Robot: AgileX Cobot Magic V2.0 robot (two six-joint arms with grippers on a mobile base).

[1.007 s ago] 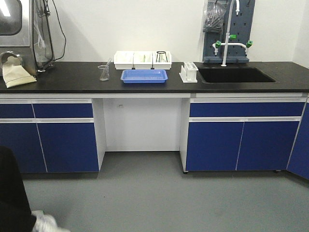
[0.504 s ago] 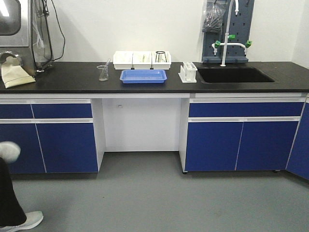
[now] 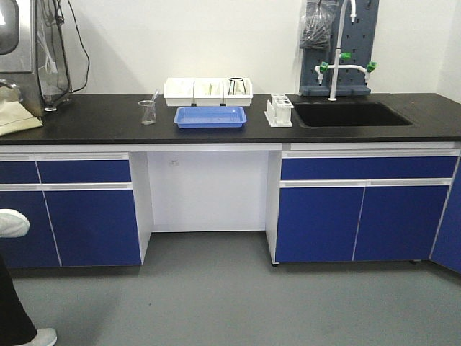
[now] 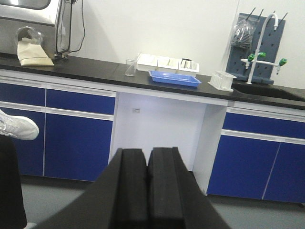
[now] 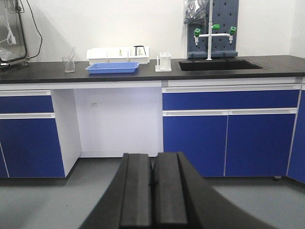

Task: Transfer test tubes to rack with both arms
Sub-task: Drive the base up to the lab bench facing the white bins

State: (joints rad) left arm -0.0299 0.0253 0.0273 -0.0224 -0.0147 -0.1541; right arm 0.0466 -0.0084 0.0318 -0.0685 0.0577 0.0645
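Rack: the small white plastic rack (image 3: 280, 111) stands upright on the black counter (image 3: 101, 119); it sits between the blue tray (image 3: 209, 117) and the sink (image 3: 351, 114), just beside the sink's left edge; its long side runs front to back.
Test tubes: none rise from the rack's top plate; the rack looks empty.
Beaker: a clear beaker (image 3: 148, 112) stands left of the tray; a slender clear stick leans in it, tilted up to the right; I cannot tell whether it is a tube or a rod.
Tray and bins: the tray is shallow, rectangular, glossy plastic; three white bins (image 3: 207, 91) stand in a row just behind it, against the wall.
Sink side: the basin is black and sunk into the counter; a white tap (image 3: 336, 68) with green knobs rises behind it.
Cupboards: smooth blue doors with white trim; a white open bay lies under the tray.
Left gripper: the left gripper (image 4: 147, 157) has broad matt black fingers pressed together with nothing between them; it points level at the open bay, low over the grey floor and well apart from the counter.
Right gripper: the right gripper (image 5: 153, 160) has its jaws together too, empty; it points straight at the cupboards.
Left edge: a white shoe (image 3: 13, 222) is raised off the floor.
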